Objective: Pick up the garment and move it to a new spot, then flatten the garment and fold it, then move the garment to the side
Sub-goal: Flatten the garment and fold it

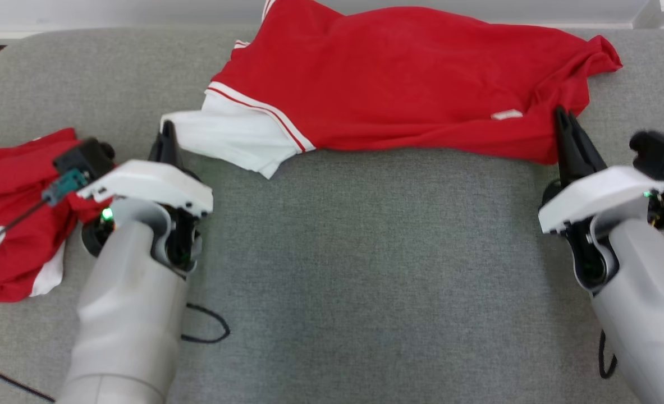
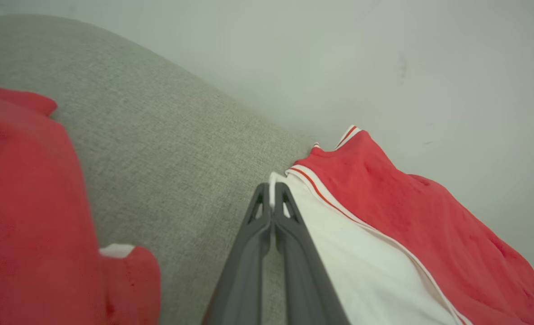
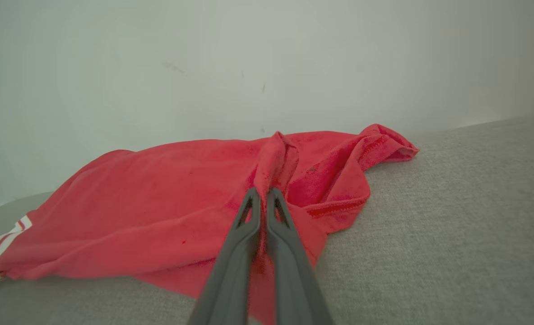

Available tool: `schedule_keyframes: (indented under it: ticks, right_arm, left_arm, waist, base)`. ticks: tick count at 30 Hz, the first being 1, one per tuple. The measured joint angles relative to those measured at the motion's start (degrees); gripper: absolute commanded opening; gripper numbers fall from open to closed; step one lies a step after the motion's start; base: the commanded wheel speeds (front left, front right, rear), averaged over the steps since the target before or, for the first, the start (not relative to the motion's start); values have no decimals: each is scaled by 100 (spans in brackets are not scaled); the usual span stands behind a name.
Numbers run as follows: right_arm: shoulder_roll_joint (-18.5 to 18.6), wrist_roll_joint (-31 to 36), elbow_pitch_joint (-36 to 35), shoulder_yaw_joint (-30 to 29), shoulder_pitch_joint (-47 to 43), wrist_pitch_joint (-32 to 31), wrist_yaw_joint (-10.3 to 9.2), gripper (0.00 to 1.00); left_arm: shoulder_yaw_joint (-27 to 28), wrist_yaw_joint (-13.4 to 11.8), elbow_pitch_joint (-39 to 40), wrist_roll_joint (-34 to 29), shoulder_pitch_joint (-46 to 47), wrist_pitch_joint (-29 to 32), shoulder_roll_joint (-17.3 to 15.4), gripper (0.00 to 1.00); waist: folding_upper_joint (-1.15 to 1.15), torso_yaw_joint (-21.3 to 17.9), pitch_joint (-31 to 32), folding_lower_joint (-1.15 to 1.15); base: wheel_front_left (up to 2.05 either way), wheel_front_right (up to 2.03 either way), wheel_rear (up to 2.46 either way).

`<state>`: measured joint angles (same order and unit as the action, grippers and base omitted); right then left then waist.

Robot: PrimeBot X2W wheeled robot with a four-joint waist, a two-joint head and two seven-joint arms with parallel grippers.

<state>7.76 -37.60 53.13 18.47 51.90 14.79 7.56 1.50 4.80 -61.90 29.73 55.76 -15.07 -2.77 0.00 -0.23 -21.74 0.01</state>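
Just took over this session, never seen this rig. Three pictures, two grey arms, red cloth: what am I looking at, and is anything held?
The wide picture comes from a camera on the robot's head, looking down at a grey padded surface. The two pale arms are its own, each ending in a gripper with two dark fingers. The other two pictures come from wrist cameras looking along those fingers. A red garment with a white part lies spread at the far edge. The left gripper is shut on the white part's edge; the right gripper is shut on a red fold at the other end. A second red garment lies bunched at the robot's left, unheld.
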Motion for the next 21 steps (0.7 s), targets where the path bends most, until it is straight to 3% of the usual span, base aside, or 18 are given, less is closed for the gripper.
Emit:
schedule_keyframes:
  ticks: [6,15,21]
  right_arm:
    - [313,-227,-1238,-187,-1002,24,-1,0]
    - [568,208,-3206,-601,-3072,23,0,0]
    - [626,336,-3938,-801,-4415,-32,0,0]
  left_arm:
    - [156,152,1107,-315,-998,-1,11,0]
    - [304,222,3304,-564,-3249,0,9,0]
    - [268,-297,5391,-644,-4853,703,3,0]
  waist:
    - [0,-7,136,0]
    - [0,39,669,-1]
    - [0,130,1070,-2]
  base:
    - [0,0,0]
    - [0,0,0]
    - [0,0,0]
